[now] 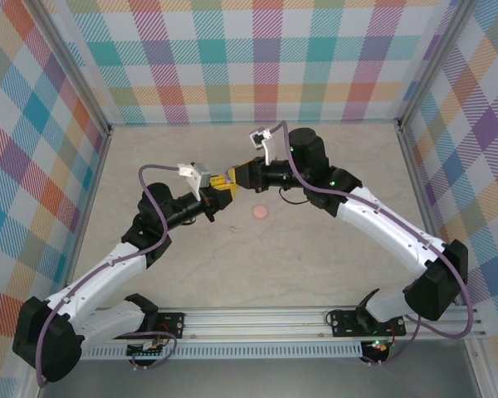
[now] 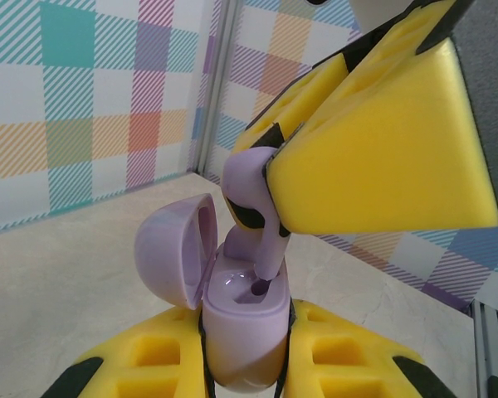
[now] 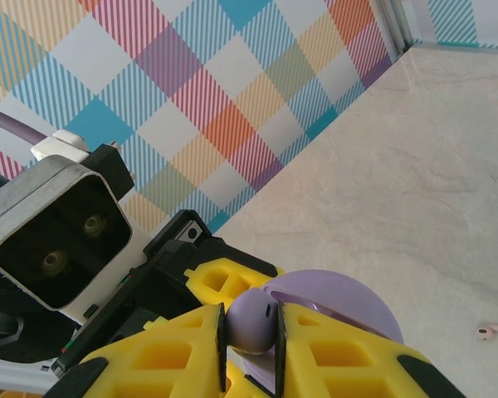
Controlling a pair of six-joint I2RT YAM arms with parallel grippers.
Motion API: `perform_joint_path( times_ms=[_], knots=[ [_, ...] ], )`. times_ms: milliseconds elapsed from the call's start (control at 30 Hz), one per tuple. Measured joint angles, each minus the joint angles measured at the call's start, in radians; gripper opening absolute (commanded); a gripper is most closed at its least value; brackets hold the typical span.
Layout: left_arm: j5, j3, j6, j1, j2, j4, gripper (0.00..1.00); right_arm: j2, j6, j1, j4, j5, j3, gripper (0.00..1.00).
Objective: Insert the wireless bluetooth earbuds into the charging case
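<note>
Found both arms meeting over mid-table (image 1: 332, 274), well off the three plaid walls (image 1: 257, 58). Noted a wide stretch of tabletop on every side of the pair, out to the corner posts and back to the near rail (image 1: 315, 319). Logged one small pinkish disc (image 1: 258, 213) flat on the table, near the tips on the near side, apart from both.

Left gripper (image 1: 218, 192): closed narrow on the case (image 2: 242, 332), pads on its two flanks, seen up close from the left wrist. Held off the table, long axis upright, mouth up. Lid (image 2: 173, 249) swung open and tipped back to the left of that view, hollow side facing the mouth.

Right gripper (image 1: 235, 177): pinched tight on a purple earbud (image 2: 251, 195), bulb head between the yellow pads (image 2: 382, 149). Long axis along the stem, close to vertical with a slight lean, stem pointing down. Tip at the mouth of a well in the case; cannot tell how deep it sits. From the right wrist, saw the same bulb (image 3: 253, 319) squeezed between the fingers, with the lid's dome (image 3: 340, 298) just behind.

Spotted a pink earbud (image 3: 494, 331) lying on its side on the table, well apart from the grippers.
</note>
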Motion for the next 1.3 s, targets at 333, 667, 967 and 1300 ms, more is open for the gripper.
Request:
perform_joint_path(
  times_ms=[333,667,967,1300],
  knots=[
    [-0.007,0.0,0.0,0.0,-0.012,-0.007,0.0,0.001,-0.023,0.008,-0.025,0.027,0.016,0.21],
    [-0.023,0.0,0.0,0.0,-0.012,-0.026,0.0,0.027,-0.04,0.021,-0.045,0.055,0.04,0.21],
    [-0.034,0.0,0.0,0.0,-0.018,-0.031,0.0,0.031,-0.04,0.026,-0.045,0.065,0.044,0.21],
    [-0.053,0.0,0.002,0.0,-0.03,-0.048,0.0,0.043,-0.045,0.034,-0.072,0.085,0.066,0.24]
  ],
)
